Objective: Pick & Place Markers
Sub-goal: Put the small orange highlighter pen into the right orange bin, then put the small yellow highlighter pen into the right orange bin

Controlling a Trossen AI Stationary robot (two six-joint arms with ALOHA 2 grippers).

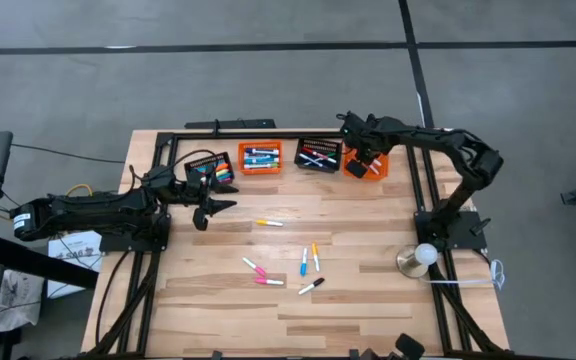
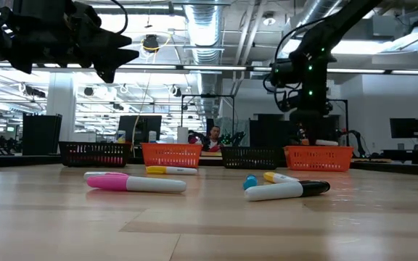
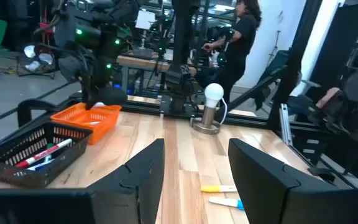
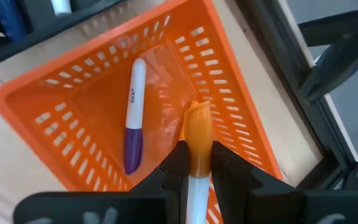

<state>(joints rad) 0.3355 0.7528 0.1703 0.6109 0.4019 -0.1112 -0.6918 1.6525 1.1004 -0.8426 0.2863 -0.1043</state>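
My right gripper (image 4: pixel 196 155) hangs over the far-right orange basket (image 4: pixel 61 112), shut on a marker with an orange cap and a white barrel (image 4: pixel 197 134). One purple-capped marker (image 4: pixel 133 118) lies on the floor of that basket. In the high view this gripper (image 1: pixel 365 160) is at the table's far right. My left gripper (image 3: pixel 194 180) stands open above the table's left side (image 1: pixel 208 207), pointing level, with nothing between its fingers. Several loose markers lie flat mid-table: yellow (image 1: pixel 269 222), pink (image 1: pixel 269 282), blue (image 1: pixel 304 262), black (image 1: pixel 311 286). My right gripper pinches the marker between its two fingers where the orange cap meets the white barrel (image 4: pixel 197 167). The fingers point steeply down and the marker lies along them. Its orange cap end (image 4: pixel 197 118) sticks out past the fingertips, over the inside of the basket.
Four slatted baskets stand in a row along the far edge: black (image 1: pixel 211 168), orange (image 1: pixel 260 157), black (image 1: pixel 318 154), each holding markers, and the orange one (image 1: pixel 378 168) under my right gripper. A lamp with a round bulb (image 1: pixel 423 256) stands at the right. A black frame (image 1: pixel 428 190) borders the table.
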